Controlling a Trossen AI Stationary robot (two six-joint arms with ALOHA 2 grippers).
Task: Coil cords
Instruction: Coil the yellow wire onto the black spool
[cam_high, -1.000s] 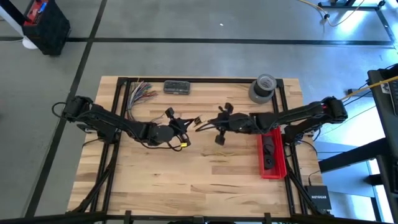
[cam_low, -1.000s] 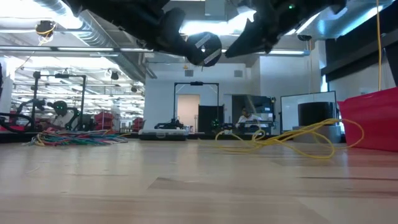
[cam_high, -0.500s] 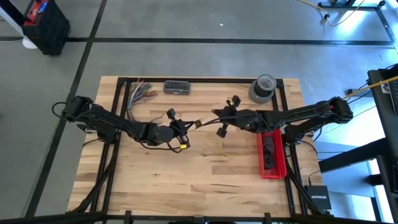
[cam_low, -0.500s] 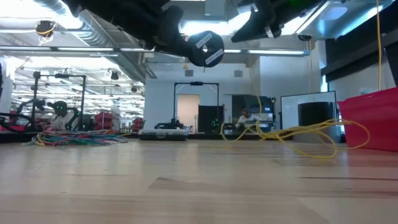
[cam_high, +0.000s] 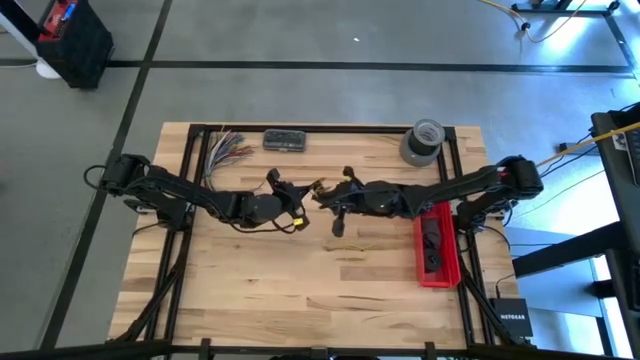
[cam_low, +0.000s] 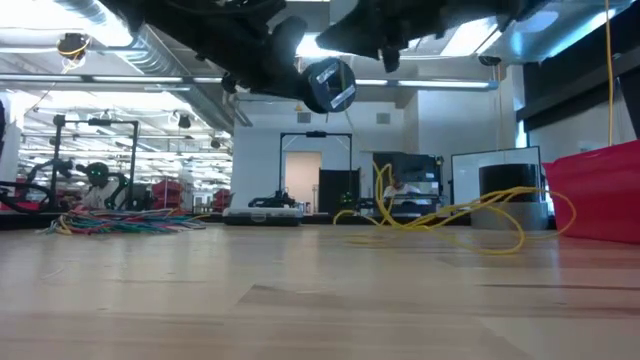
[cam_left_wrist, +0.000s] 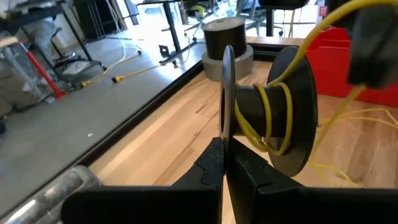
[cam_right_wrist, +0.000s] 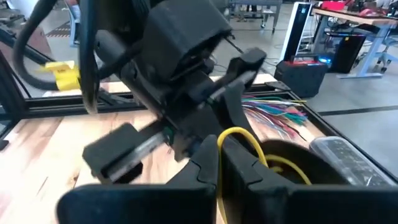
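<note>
Yellow cord (cam_low: 455, 212) lies in loose loops on the pale wooden surface (cam_high: 300, 290) beside a red bin (cam_high: 438, 247), with one strand rising from the pile toward the two arms that meet above the middle of the surface. Part of the cord is already wound around the hub of a dark spool (cam_left_wrist: 273, 112), seen in the left wrist view as several turns between the spool's two flanges. The left pincer (cam_left_wrist: 224, 163) is clamped on the spool's thin near flange, its fingers pressed together against the rim. The right pincer (cam_right_wrist: 218, 163) is closed on the cord itself, a yellow loop arching up just above its fingertips, close to the spool. From the low view both arms hang well above the wood, the spool's round end facing the camera. Elsewhere on the surface sit a roll of grey tape (cam_high: 422, 141) near the far edge, a small dark case (cam_high: 285, 140) and a fan of multicoloured wires (cam_high: 226, 148) toward the left arm's side. Black frame rails (cam_high: 320, 129) run along the surface's edges.
</note>
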